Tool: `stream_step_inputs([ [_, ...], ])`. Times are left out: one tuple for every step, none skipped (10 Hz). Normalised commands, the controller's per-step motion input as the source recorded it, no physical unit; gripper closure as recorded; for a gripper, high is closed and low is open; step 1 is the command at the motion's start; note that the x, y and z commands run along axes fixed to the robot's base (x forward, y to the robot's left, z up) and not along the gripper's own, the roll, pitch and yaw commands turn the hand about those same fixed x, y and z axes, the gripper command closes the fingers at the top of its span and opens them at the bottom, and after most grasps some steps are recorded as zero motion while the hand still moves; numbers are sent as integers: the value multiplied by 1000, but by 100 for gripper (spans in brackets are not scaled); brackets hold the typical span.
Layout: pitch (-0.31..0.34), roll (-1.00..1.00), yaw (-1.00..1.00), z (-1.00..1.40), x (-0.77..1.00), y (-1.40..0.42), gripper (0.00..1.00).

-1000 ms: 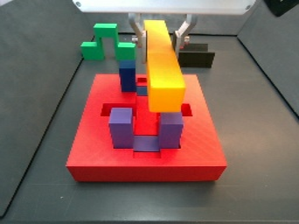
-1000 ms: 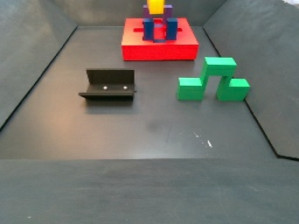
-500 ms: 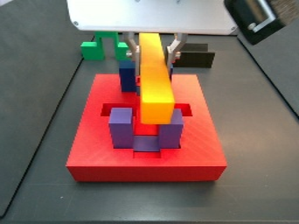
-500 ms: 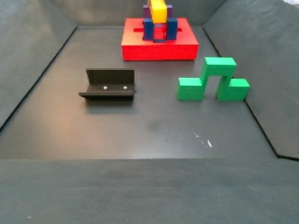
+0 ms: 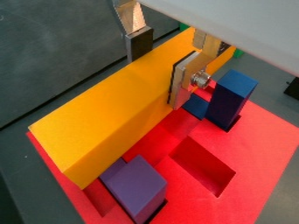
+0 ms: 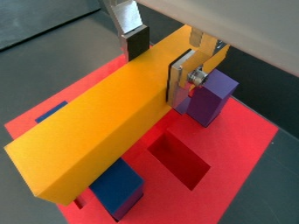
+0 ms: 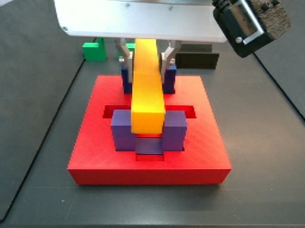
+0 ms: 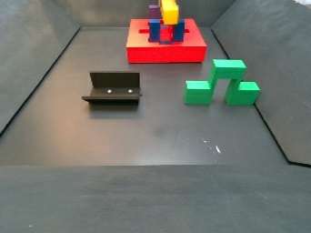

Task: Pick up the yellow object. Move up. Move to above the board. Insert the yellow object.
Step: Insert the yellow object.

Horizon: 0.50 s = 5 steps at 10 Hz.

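The yellow object (image 7: 146, 85) is a long orange-yellow bar held level above the upright posts of the red board (image 7: 149, 165). Its near end hangs above the gap between the two purple posts (image 7: 124, 134). My gripper (image 7: 145, 49) comes down from above at the board's far half and is shut on the bar's sides. In both wrist views the fingers (image 5: 184, 79) (image 6: 133, 42) press against the bar (image 5: 111, 114) (image 6: 105, 122) from either side, with my gripper (image 5: 162, 61) (image 6: 158, 59) over the board (image 5: 257, 166) (image 6: 228, 144). In a side view the bar (image 8: 169, 13) shows above the board (image 8: 166, 50).
A green stepped block (image 8: 223, 82) and the dark fixture (image 8: 113, 88) stand on the grey floor away from the board. They also show behind the board, the green block (image 7: 93, 49) and the fixture (image 7: 201, 60). A blue post (image 5: 232, 96) stands close beside one finger.
My gripper has come down with the yellow object. The bar, tilted and raised before, now hangs level and lower, still above the posts.
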Motion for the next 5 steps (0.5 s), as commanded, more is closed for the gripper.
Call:
stream_step_inputs([
  [-13, 163, 0, -223, 0, -34, 100],
  [-11, 163, 0, -251, 0, -77, 100],
  [-3, 171, 0, -226, 80, -20, 100],
  [0, 146, 0, -140, 163, 0, 100],
  [0, 113, 0, -54, 203, 0, 100],
])
